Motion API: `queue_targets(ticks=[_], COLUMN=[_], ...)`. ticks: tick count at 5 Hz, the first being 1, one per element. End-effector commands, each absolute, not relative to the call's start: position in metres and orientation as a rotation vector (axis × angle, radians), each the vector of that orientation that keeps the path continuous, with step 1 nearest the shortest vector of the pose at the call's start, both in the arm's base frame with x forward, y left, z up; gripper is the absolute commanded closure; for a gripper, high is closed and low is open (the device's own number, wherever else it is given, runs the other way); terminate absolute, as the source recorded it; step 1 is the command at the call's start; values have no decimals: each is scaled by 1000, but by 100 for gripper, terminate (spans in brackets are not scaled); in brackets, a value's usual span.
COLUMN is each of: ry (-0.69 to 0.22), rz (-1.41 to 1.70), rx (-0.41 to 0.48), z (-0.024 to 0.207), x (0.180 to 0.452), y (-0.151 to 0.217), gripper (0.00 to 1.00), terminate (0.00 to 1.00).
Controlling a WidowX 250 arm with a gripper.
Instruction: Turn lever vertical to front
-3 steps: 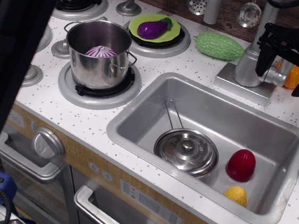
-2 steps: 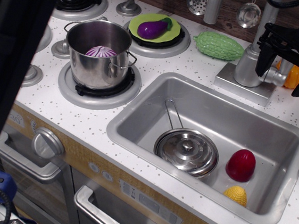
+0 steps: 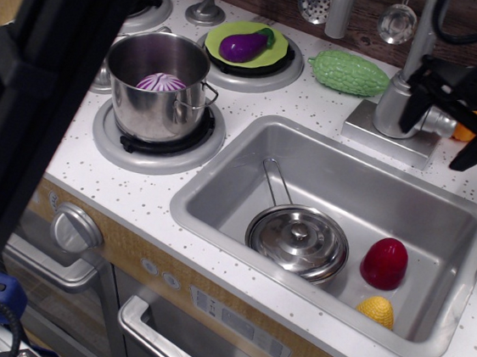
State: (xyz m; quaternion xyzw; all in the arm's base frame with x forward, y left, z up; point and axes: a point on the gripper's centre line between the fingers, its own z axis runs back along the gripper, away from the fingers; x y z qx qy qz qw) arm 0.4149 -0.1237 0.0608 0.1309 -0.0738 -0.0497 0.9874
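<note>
The lever (image 3: 440,123) is a short silver handle sticking out to the right from the cylindrical faucet body (image 3: 393,105), at the back right of the counter. My black gripper (image 3: 435,141) is open and hangs over it. One finger (image 3: 415,105) is on the faucet side and the other finger (image 3: 474,145) is to the right, so the lever lies between them. I cannot tell whether either finger touches it. The lever's far end is partly hidden by the gripper.
A steel sink (image 3: 221,185) holds a lidded pan (image 3: 298,238), a red object (image 3: 384,262) and a yellow one (image 3: 376,311). A pot (image 3: 156,85) stands on a burner, with an eggplant (image 3: 245,44) and a green gourd (image 3: 349,72) behind. A dark blurred bar (image 3: 31,123) crosses the left foreground.
My gripper has tilted and shifted slightly down and left around the lever. The dark foreground bar has swung right across the left of the view. The lever looks unchanged.
</note>
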Motion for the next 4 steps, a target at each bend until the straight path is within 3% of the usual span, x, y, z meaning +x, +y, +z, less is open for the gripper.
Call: queue_targets(ticks=[1, 4], ry=[-290, -361], rz=[-107, -147], rx=[213, 144], z=[107, 125], x=[433, 456], y=[-123, -116], gripper=[0, 0], terminate=[0, 0])
